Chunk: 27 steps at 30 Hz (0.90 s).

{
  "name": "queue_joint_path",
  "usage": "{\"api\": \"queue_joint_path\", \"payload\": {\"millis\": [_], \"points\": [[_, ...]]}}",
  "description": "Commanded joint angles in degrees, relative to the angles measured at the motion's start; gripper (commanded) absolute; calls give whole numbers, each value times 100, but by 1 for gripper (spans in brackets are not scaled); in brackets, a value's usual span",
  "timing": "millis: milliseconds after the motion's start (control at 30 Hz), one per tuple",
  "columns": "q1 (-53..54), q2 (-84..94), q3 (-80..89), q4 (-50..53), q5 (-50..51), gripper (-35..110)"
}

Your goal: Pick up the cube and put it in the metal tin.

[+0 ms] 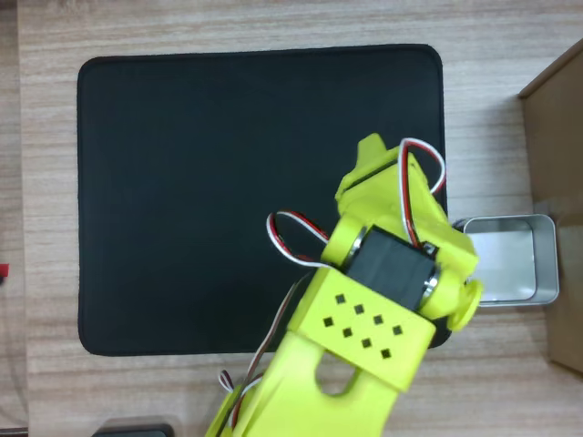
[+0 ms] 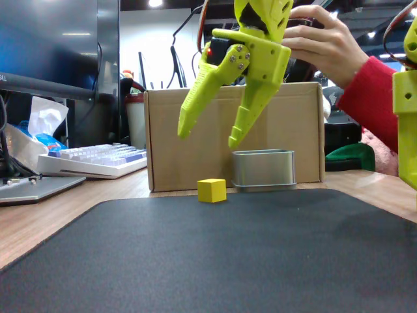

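Note:
The small yellow cube [image 2: 212, 190] sits at the far edge of the black mat [image 2: 215, 254], just left of the shiny metal tin [image 2: 262, 169]. In the fixed view my gripper [image 2: 210, 137] hangs open in the air straight above the cube, fingers pointing down and spread, holding nothing. In the overhead view the yellow-green arm [image 1: 383, 273] reaches over the mat's right part and hides the cube beneath it. There the tin [image 1: 543, 264] lies off the mat's right edge, and its inside looks empty.
A brown cardboard box [image 2: 176, 156] stands right behind the cube and tin, seen at the right edge [image 1: 556, 182] from above. A keyboard [image 2: 91, 160] and monitor are at the left. A person's hand in a red sleeve [image 2: 365, 91] is at upper right.

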Motion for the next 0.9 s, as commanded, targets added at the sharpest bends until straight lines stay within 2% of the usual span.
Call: {"api": "queue_joint_path", "payload": {"millis": [0,167,400,667,833,867], "points": [[62,-343,-378,220,-272,34],[220,-1415,-1178,738,-1213,36],[255,-2646,-1828,809,-1204,34],[185,-3243,-2232,642,-879,32],[123,-3287,-2197,387,-642,14],[105,-3296,-2171,387,-659,14]]}}
